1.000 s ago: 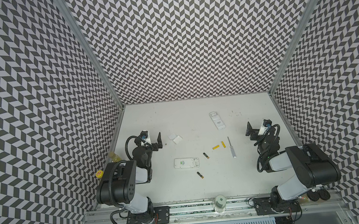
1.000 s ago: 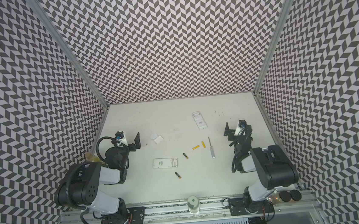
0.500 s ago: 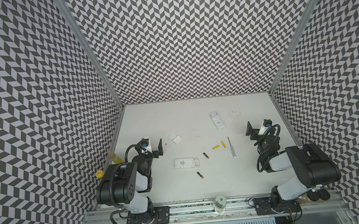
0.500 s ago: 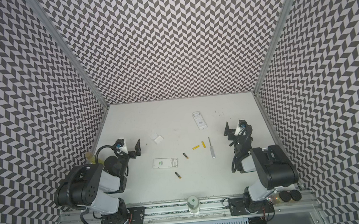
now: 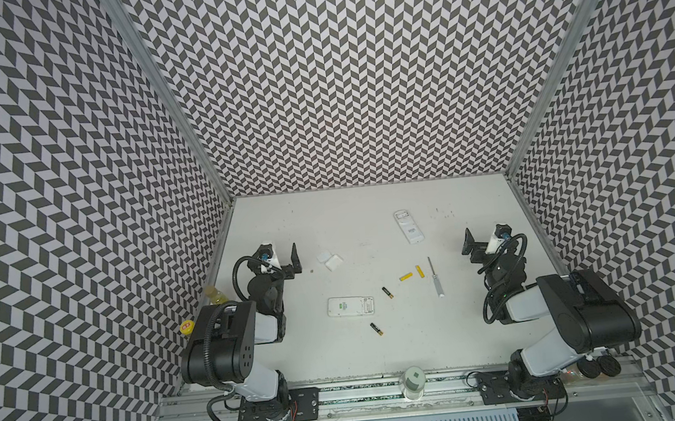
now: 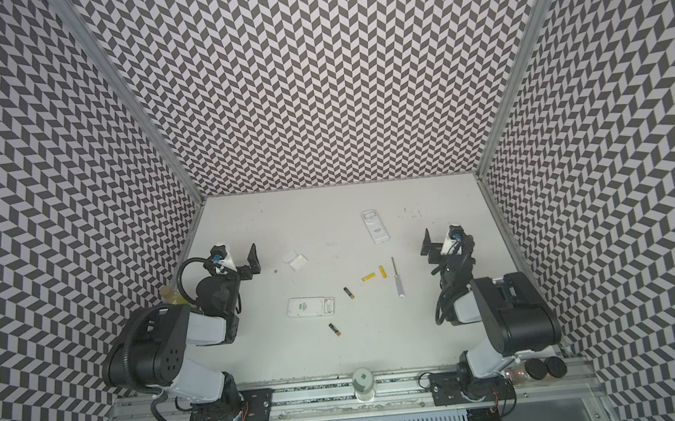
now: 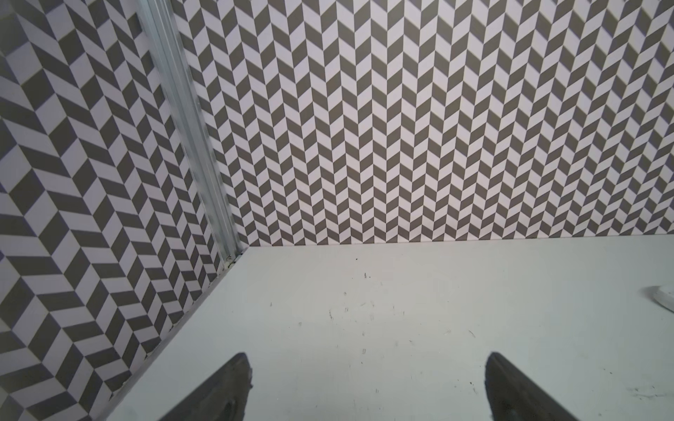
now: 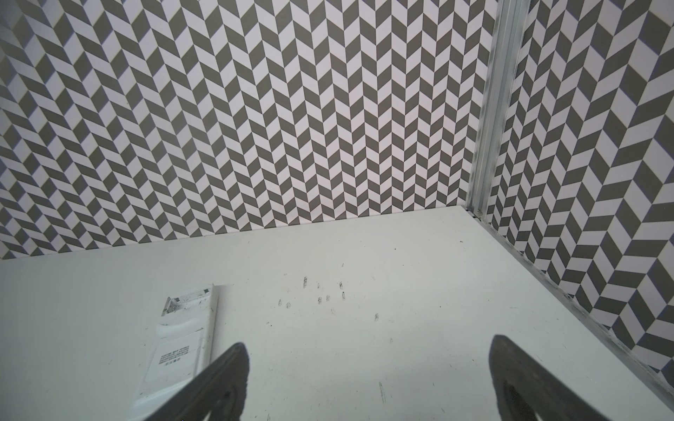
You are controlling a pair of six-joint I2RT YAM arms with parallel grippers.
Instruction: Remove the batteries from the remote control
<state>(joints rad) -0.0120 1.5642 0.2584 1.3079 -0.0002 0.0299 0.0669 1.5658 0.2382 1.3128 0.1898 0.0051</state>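
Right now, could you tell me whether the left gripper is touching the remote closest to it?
Apart. Both top views show bare table between the open left gripper and that remote.

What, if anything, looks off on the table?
Nothing damaged or spilled. Only loose clutter: yellow batteries beside the screwdriver, black batteries by the near remote, and small white pieces, likely covers, lying apart at left.

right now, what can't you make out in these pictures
- Near remote: whether its bay is empty; too small in both top views.
- Far remote: one end partly hidden behind a finger of the right gripper in the right wrist view.
- White thing: cut off by the left wrist view's edge.
- Batteries: markings too small in both top views.
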